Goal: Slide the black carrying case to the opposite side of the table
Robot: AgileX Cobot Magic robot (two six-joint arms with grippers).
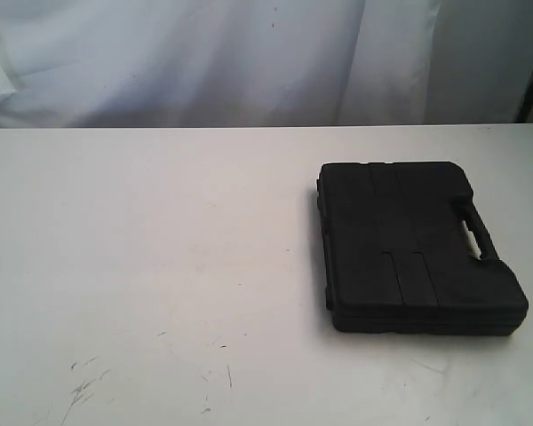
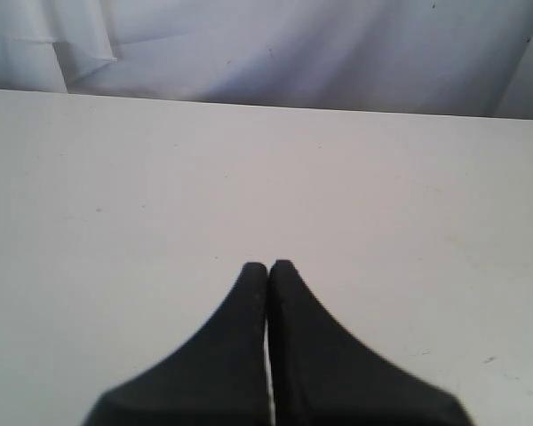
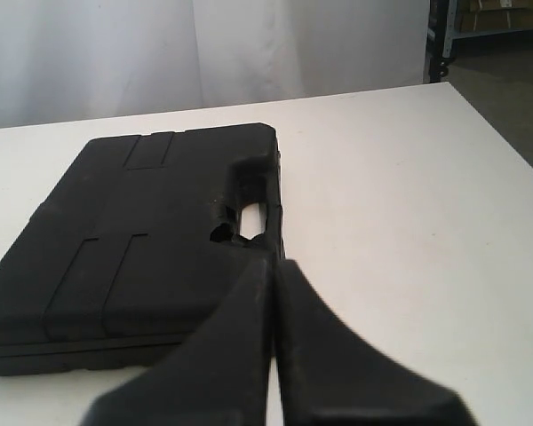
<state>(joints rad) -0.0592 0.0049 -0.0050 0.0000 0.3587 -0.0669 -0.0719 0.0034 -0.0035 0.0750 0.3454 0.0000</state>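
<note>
1. The white table [image 1: 160,248] spans the scene.
2. The black case [image 1: 409,244] lies flat on its right half, handle slot [image 1: 470,238] facing right.
3. The right gripper [image 3: 273,264], fingers together, is held high above the table, away from the case.
4. The left gripper [image 2: 268,266], fingers together, is over bare table.

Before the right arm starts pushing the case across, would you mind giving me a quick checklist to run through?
1. Case lies flat and closed on the table: ok.
2. Sliding path across the table, left of the case in the exterior view, free of obstacles: ok.
3. Right gripper shut: ok; tips near the handle: not yet.
4. Right gripper in contact with the case: not yet.
5. Left gripper shut, holding nothing: ok.
</note>
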